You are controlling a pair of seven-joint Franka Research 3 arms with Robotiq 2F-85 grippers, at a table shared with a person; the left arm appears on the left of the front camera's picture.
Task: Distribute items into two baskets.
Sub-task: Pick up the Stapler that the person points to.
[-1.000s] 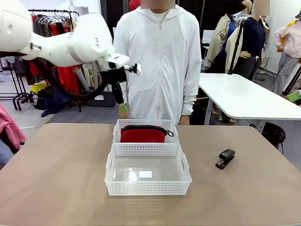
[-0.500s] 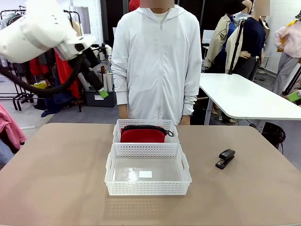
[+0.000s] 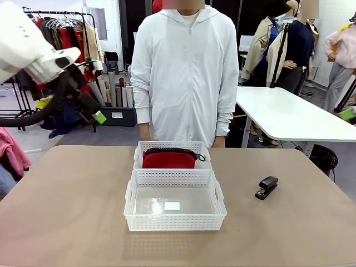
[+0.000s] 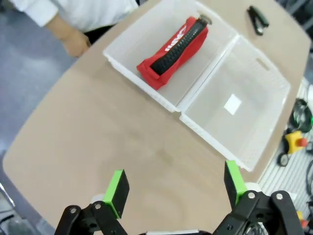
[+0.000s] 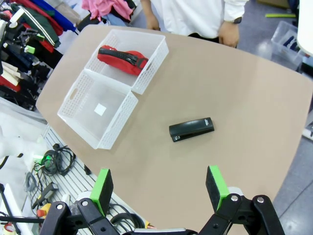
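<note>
Left gripper [image 4: 175, 182]: I read the jaws as spread wide with nothing between the green pads. It is held high, off to the robot's left of both baskets.
Left arm, change: a second ago I had this gripper up in front of the person [image 3: 186, 72], above the left end of the far basket [image 3: 167, 144]. It has since swung out toward the left edge of the front view.
Right gripper [image 5: 159, 185]: jaws equally wide and empty, high above the worktop [image 5: 244, 98], looking down on the stapler.
Red pouch [image 3: 169, 159]: lies in the far basket, zipper uppermost, in the same place as a second ago.
Black stapler [image 3: 267, 187]: lies on the worktop to the right of the near basket [image 3: 175, 221], apart from it, and has not moved.
Near basket: its long side abuts the far basket. A small white label sits on its floor.
Person: stands at the far edge behind the far basket, position unchanged.
</note>
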